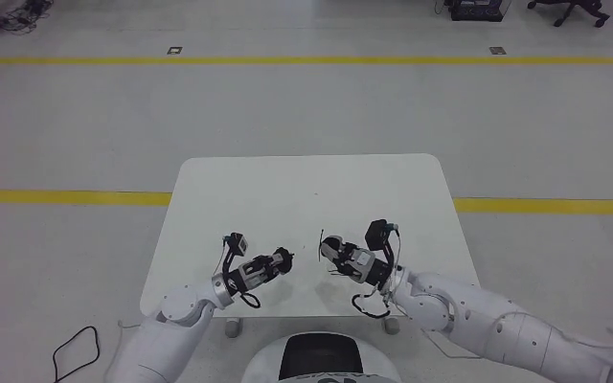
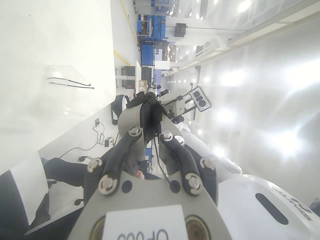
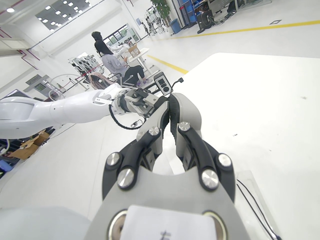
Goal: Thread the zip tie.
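Right claw (image 3: 170, 103): clamped shut on the zip tie (image 3: 179, 80), over the table (image 1: 306, 191)
Left claw (image 2: 148, 103): closed too, with a thin black strip (image 2: 160, 161) running back between its fingers; it faces the right one, close by
Tray (image 2: 75, 72): clear, on the table away from both claws, with two spare ties (image 2: 70, 83) inside
Zip tie: its head end pokes out just past the right claw's fingertips

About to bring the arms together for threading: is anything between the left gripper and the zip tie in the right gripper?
Nothing visible. The right gripper is shut on the zip tie, and only open air above the table separates it from the left gripper. The clear tray lies outside that gap.
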